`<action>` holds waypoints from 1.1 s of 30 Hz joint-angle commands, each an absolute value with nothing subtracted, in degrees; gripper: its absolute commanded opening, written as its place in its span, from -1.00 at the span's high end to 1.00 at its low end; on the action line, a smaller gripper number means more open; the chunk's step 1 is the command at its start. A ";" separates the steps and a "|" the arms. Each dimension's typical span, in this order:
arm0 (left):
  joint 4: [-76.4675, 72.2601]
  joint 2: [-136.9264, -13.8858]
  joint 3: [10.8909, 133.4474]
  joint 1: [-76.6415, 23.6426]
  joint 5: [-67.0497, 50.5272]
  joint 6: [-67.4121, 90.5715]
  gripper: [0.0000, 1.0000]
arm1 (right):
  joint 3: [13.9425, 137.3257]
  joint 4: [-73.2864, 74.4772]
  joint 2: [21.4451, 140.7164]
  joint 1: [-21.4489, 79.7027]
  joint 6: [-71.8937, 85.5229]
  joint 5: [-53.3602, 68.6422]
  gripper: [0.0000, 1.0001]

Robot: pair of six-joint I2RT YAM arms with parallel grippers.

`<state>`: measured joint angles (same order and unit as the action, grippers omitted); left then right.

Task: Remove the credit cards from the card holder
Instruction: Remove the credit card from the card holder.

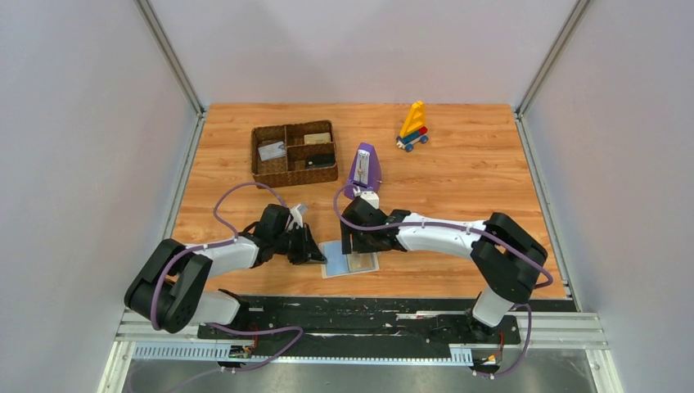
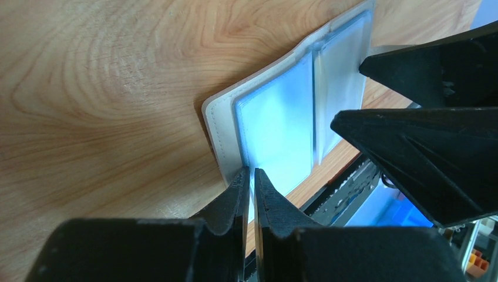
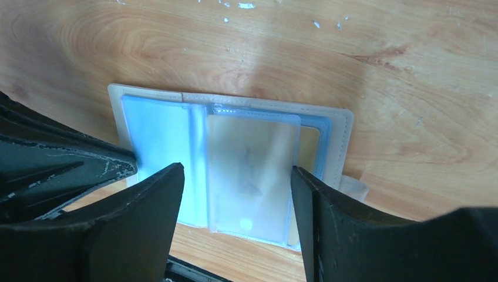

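Left hand (image 2: 250, 173) pinched nearly closed; right hand (image 3: 236, 171) spread wide.

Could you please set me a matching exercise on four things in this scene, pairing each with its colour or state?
Things:
1. left gripper
2. right gripper
3. metronome
4. tray

Colours or states:
A. purple
B. brown, woven
C. open above the holder
D. pinching the holder's edge

Pairs: 1-D, 2-C, 3-A, 4-B.
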<state>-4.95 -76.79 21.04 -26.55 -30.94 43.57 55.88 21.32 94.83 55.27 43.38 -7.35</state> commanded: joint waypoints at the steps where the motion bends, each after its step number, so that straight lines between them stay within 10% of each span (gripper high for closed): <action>1: -3.22 -75.47 20.05 -26.64 -28.65 42.21 0.70 | 58.68 26.15 97.56 56.05 43.14 -12.32 -0.39; 17: -2.77 -74.27 19.95 -26.66 -28.56 42.39 0.71 | 62.48 32.45 101.09 58.89 43.24 -17.45 -0.40; 33: -2.37 -74.19 19.96 -26.64 -27.99 42.17 0.71 | 60.16 27.61 99.78 58.71 42.10 -13.62 0.23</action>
